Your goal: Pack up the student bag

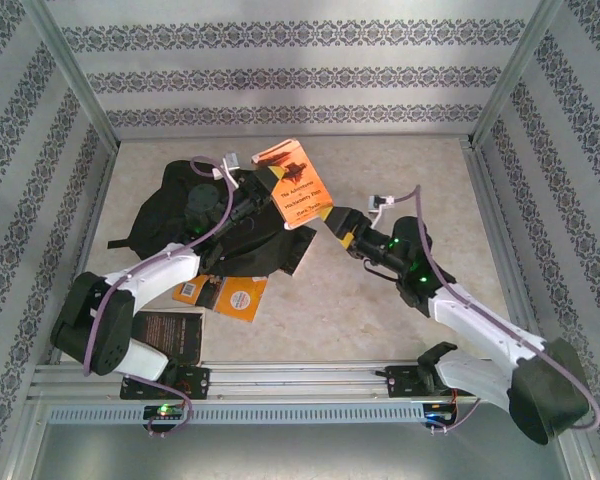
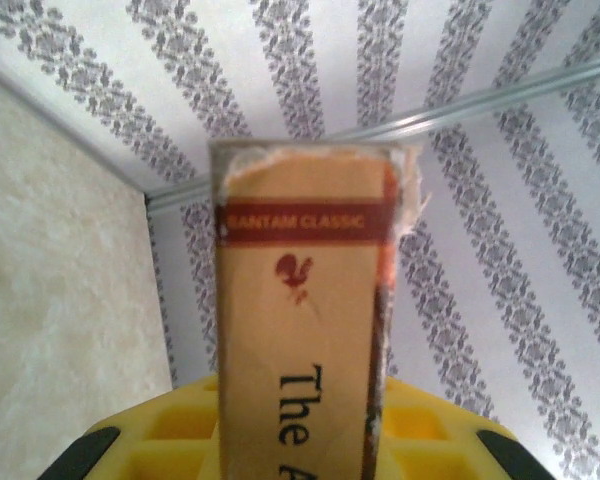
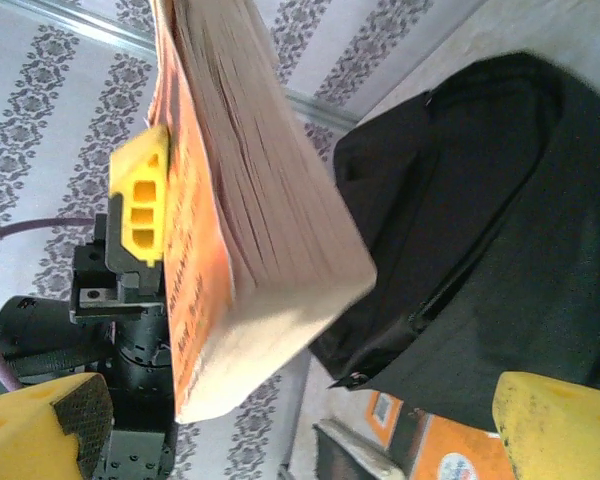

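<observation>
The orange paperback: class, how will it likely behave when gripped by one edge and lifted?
Probably fairly stiff: the paperback looks thick and straight in the left gripper. Likely light, being paper. Its frayed top corners may tear further.

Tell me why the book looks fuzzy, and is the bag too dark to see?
Left wrist: the book sits close to the lens, its spine letters soft but readable. Right wrist: its page edges blur, and the student bag is a dark shape with little detail. Top external: bright, even light, no strong glare.
</observation>
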Available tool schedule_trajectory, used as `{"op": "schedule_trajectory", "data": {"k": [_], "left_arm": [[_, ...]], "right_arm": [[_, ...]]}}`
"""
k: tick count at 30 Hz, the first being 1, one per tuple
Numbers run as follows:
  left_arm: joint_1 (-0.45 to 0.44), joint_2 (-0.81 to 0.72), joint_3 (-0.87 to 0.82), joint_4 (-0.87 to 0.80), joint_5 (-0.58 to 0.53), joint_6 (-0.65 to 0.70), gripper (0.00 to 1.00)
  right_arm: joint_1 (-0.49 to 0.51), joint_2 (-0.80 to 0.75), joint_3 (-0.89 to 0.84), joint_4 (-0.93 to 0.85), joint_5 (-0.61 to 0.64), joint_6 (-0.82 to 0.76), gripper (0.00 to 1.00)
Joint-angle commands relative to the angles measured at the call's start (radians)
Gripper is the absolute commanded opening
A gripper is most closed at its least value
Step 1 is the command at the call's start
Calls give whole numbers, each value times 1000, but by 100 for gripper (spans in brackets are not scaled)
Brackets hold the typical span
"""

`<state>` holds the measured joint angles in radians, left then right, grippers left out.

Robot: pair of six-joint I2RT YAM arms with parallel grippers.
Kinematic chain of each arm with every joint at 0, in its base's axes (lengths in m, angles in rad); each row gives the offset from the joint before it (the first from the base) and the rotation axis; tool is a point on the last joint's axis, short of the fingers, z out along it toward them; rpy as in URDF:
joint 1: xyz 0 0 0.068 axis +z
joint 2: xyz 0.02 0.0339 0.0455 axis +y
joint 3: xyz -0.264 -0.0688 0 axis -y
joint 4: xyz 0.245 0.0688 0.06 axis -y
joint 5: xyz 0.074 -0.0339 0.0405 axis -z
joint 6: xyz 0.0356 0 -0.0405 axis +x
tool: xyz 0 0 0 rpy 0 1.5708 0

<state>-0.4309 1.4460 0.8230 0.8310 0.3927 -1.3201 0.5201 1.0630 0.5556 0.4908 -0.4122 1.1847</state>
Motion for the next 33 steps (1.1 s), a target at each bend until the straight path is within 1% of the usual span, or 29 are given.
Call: {"op": "schedule_trajectory", "data": {"k": [1,3,6,9,11,14,17,19,22,29,33], "left_arm": [[-24,-66,32,91,-136,-34,0],[-31,-80,16,88,-182,-55,0],[-43,-90,0,89,-222,-93,0],[-54,-91,-3,92,-238,-124,0],[-58,-88,-2,91,-237,-145,0],[-63,-94,-5,82,-241,-161,0],[-66,-111,-16,50,-252,-171,0],[-66,-121,-23,26,-259,-178,0],[-66,-124,-36,25,-262,-189,0],[-65,-143,-59,15,-290,-172,0],[-64,-152,-55,-3,-300,-149,0]], "right_arm": [[56,40,29,208,43,55,98],[85,71,53,237,63,59,98],[109,123,89,279,99,84,98],[117,197,117,364,124,156,98],[115,263,131,472,134,225,98],[115,375,187,628,97,320,98],[119,474,242,783,68,394,98],[121,507,253,850,80,415,98],[121,505,250,863,105,409,96],[108,432,199,826,134,381,85],[97,392,157,812,146,370,81]]}}
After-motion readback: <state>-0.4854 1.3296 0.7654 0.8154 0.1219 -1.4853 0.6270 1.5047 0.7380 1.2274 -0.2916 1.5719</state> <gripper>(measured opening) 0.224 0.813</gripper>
